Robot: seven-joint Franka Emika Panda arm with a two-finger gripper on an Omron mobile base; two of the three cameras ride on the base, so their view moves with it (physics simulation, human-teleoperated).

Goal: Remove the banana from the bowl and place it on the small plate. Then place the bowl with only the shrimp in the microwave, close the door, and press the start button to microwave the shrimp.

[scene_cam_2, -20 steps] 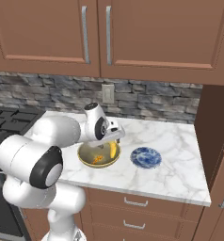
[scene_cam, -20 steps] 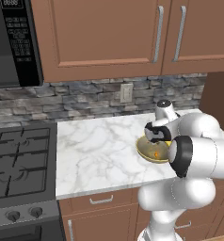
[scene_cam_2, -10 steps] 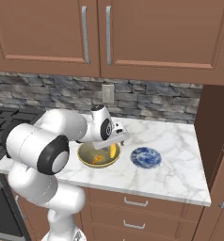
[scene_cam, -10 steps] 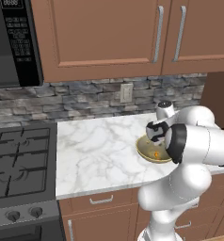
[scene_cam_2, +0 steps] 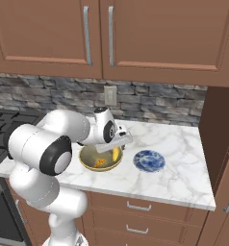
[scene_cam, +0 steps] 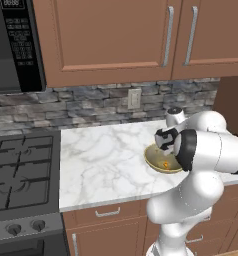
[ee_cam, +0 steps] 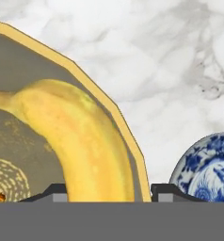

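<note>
The microwave [scene_cam: 13, 45] hangs over the stove [scene_cam: 21, 175], its keypad print too small to read. On the marble counter [scene_cam_2: 179, 163] the bowl [scene_cam_2: 90, 161] holds the banana [ee_cam: 81, 141] and the shrimp [scene_cam_2: 100, 163], with the small plate [scene_cam_2: 149, 160] just beside it. The gripper [ee_cam: 107, 192] sits spread, one fingertip either side of the banana; contact cannot be told

marble counter [scene_cam_2: 174, 166] — bowl [scene_cam_2: 90, 163] | small plate [scene_cam_2: 149, 160] just beside
</note>
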